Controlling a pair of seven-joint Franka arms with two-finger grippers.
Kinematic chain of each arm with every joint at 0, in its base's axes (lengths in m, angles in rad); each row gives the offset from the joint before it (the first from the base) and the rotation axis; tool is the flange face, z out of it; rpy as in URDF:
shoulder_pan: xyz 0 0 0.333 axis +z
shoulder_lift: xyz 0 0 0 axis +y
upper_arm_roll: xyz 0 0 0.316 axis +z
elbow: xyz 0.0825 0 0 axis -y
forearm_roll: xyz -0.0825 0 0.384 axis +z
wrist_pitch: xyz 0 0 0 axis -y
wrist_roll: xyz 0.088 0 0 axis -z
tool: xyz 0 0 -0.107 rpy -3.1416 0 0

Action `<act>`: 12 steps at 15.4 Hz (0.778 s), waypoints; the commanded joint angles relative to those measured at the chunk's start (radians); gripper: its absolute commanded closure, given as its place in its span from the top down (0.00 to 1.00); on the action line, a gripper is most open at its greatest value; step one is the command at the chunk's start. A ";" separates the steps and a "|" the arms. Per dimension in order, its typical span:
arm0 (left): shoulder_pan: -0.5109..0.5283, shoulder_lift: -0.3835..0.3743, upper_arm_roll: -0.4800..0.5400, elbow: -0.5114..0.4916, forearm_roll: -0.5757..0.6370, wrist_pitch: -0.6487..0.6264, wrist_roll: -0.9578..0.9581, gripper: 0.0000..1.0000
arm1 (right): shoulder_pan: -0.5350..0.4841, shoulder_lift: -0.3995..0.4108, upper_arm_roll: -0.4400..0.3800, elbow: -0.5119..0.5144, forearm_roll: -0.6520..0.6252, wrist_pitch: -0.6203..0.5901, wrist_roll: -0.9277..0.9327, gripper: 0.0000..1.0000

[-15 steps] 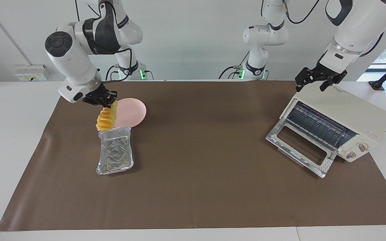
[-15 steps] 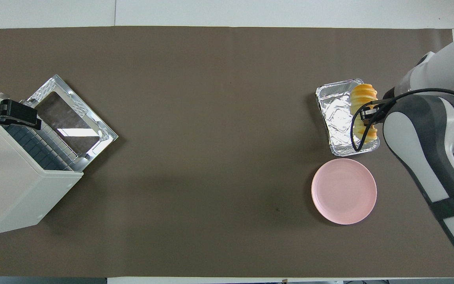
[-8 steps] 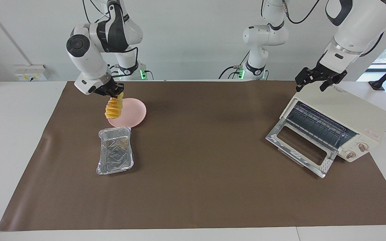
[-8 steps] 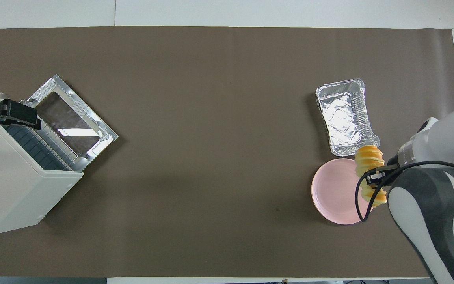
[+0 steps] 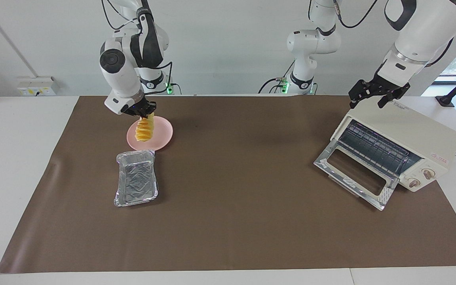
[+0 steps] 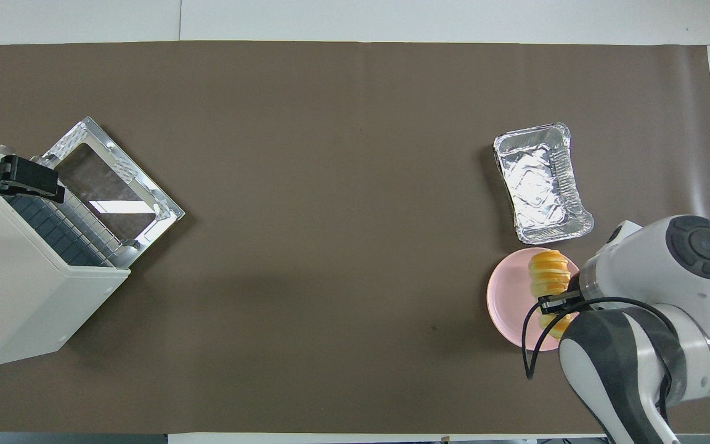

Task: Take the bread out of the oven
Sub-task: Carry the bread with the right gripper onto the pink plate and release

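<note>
Oven (image 5: 402,138) logo — red, not legible.

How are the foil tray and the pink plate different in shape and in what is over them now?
The foil tray is rectangular, silver and crinkled; the pink plate is round and smooth. The tray lies empty and uncovered, while the bread hangs over the plate in the shut right gripper. The plate lies nearer to the robots. Both rest on the brown mat.

I'm seeing a ridged golden-yellow bread loaf (image 5: 143,130), a round pale-pink plate (image 5: 164,133), a crinkled silver foil tray (image 5: 136,184), a cream-white boxy oven (image 5: 409,139) with a small red logo, and a plain brown mat (image 5: 236,198) on the white surface (image 5: 18,158).
</note>
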 commanded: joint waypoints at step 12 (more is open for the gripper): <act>0.013 -0.015 -0.010 -0.014 0.008 0.014 -0.002 1.00 | -0.015 -0.003 0.001 -0.114 0.007 0.136 0.001 0.00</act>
